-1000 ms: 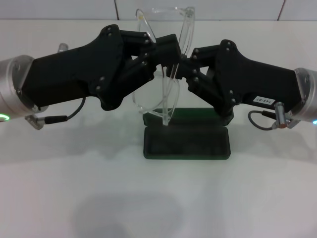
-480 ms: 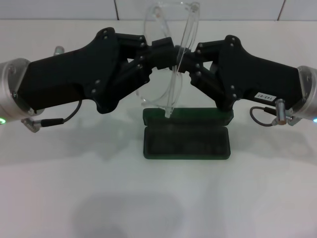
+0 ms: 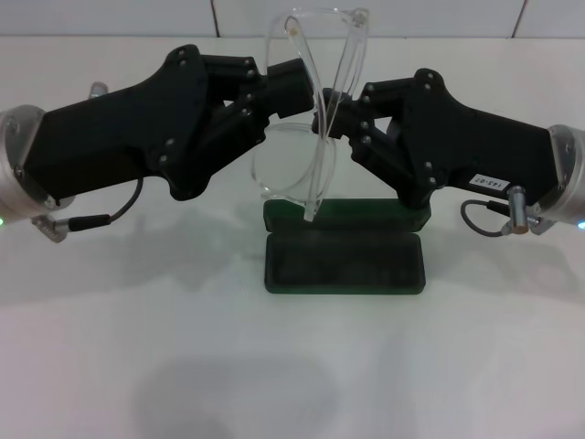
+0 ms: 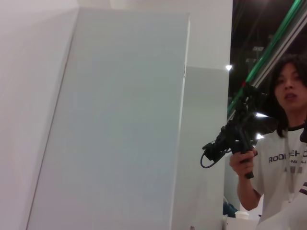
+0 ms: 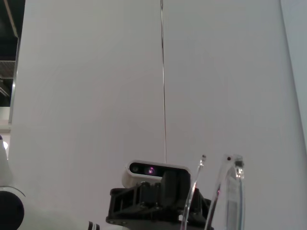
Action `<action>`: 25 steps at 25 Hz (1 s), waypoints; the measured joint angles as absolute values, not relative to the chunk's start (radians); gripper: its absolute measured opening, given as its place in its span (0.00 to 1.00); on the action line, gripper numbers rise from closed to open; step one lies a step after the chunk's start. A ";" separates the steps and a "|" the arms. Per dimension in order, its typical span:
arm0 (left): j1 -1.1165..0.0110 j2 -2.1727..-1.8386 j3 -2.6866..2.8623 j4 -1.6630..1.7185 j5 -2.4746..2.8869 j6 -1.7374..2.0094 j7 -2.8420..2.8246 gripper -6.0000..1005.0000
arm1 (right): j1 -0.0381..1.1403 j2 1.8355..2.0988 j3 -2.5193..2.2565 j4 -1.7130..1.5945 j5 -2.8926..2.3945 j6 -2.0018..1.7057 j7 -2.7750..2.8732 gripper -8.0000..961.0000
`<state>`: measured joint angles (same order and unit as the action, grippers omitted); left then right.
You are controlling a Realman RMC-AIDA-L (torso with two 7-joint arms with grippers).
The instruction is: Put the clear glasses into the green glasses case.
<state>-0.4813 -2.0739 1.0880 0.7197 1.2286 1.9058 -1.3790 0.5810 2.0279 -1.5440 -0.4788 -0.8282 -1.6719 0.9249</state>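
The clear glasses point(image 3: 306, 137) hang upright in the air between both arms in the head view, one thin arm pointing down toward the green glasses case point(image 3: 345, 263). The case lies open on the white table, its lid point(image 3: 366, 213) flat behind the base. My left gripper point(image 3: 306, 78) meets the glasses from the left, shut beside the frame near the top. From the right, my right gripper point(image 3: 327, 114) is shut on the frame just below. The right wrist view shows the glasses point(image 5: 230, 191) beside the left gripper's body point(image 5: 153, 201). Nothing of the task shows in the left wrist view.
The white table point(image 3: 183, 347) stretches in front of the case, with a tiled wall point(image 3: 137, 16) at its far edge. In the left wrist view a person holding a camera rig point(image 4: 240, 139) stands beyond white panels.
Both grippers have stayed at the same height with the glasses. The left one drew slightly back to the left, and the glasses swung so their upper arm tip moved right.
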 joint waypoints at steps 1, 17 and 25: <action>-0.481 -2.074 1.088 0.720 1.229 1.906 -1.379 0.06 | 0.582 2.028 -1.544 -0.479 -0.829 -1.672 0.925 0.06; -0.483 -2.075 1.088 0.719 1.233 1.902 -1.377 0.06 | 0.588 2.028 -1.578 -0.495 -0.829 -1.669 0.926 0.06; -0.483 -2.075 1.088 0.719 1.233 1.900 -1.377 0.06 | 0.582 2.028 -1.585 -0.505 -0.826 -1.649 0.925 0.06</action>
